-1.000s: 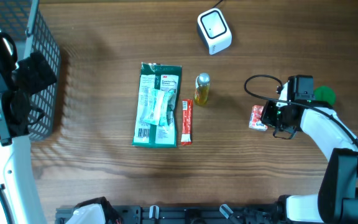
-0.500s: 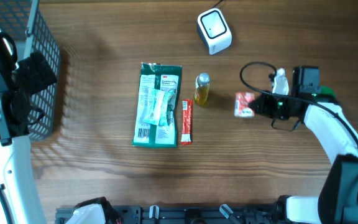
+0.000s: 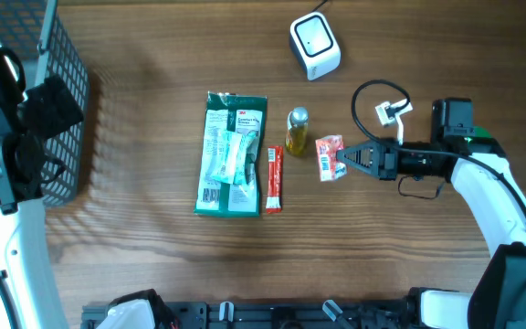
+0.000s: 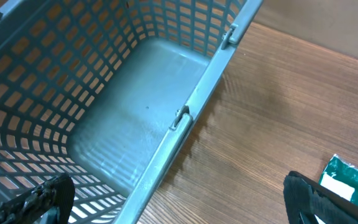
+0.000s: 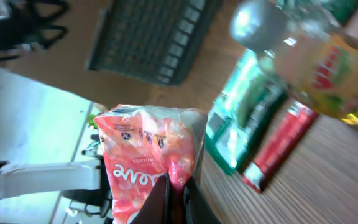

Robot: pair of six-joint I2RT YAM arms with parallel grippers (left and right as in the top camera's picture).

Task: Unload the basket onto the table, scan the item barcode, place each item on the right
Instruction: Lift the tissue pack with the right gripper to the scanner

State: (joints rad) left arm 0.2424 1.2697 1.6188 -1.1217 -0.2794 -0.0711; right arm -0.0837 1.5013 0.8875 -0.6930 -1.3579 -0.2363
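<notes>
**A:** Looking for the red snack packet (image 3: 330, 157), where is it?

**B:** It is pinched by one edge in the right gripper (image 3: 343, 163), whose fingers are clamped tight on it. From overhead it sits just right of the small bottle (image 3: 297, 130) of yellow liquid, near the middle of the table (image 3: 153, 247).

**A:** Does the wrist camera show more?

**B:** Yes. The packet (image 5: 148, 171) fills the lower left of that view, with white lettering on its red face. The gripper (image 5: 176, 186) meets on its lower edge. The bottle (image 5: 303, 62) lies just beyond it, blurred. The packet is clear of the wood.

**A:** What lies around it?

**B:** A thin red stick pack (image 3: 274, 180) lies left of the bottle. A flat green package (image 3: 233, 153) lies beside that, the two nearly touching. The white scanner (image 3: 315, 46) stands at the far edge, well apart from the packet.

**A:** And the other arm?

**B:** The left gripper (image 4: 176, 186) is spread wide with nothing between its fingers. It hangs over the rim of the grey mesh basket (image 4: 135, 112) at the table's left side.
</notes>
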